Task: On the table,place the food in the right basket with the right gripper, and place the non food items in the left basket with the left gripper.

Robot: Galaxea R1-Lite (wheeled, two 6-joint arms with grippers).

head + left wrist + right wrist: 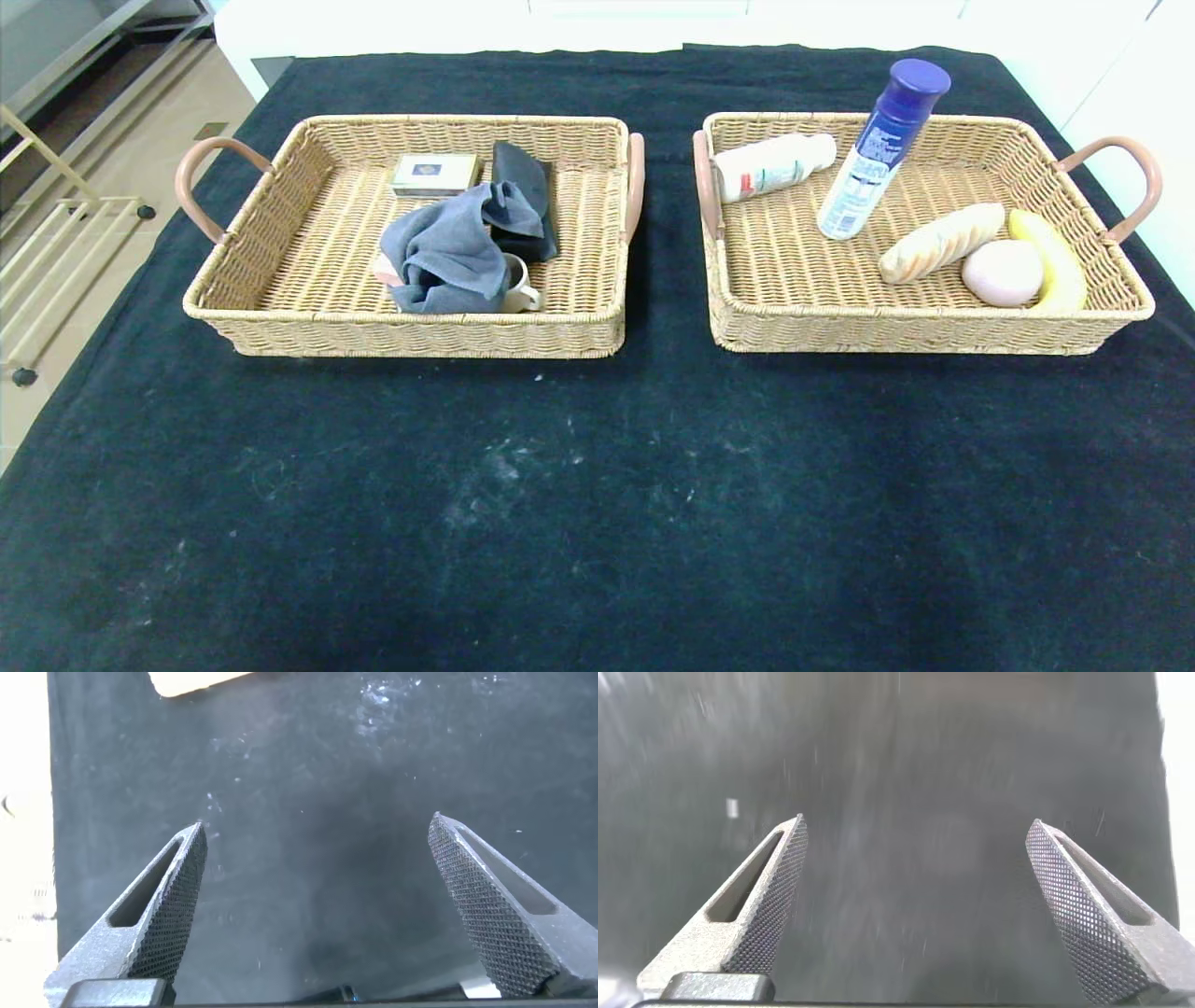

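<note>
The left basket [280,327] holds a grey cloth [448,247], a small box [435,174], a dark pouch [525,191] and a white mug [519,287]. The right basket [934,331] holds a white bottle [773,165] lying down, a blue-capped bottle [878,149] standing upright, a bread roll [938,243], a pink egg-shaped item [1002,273] and a banana [1053,261]. Neither arm shows in the head view. My left gripper [318,831] is open and empty over the dark cloth. My right gripper [917,826] is open and empty over the dark cloth.
The table is covered by a dark cloth [597,504] with light lint marks. A pale corner of a wicker basket [192,681] shows at the edge of the left wrist view. A metal rack [47,243] stands on the floor to the left of the table.
</note>
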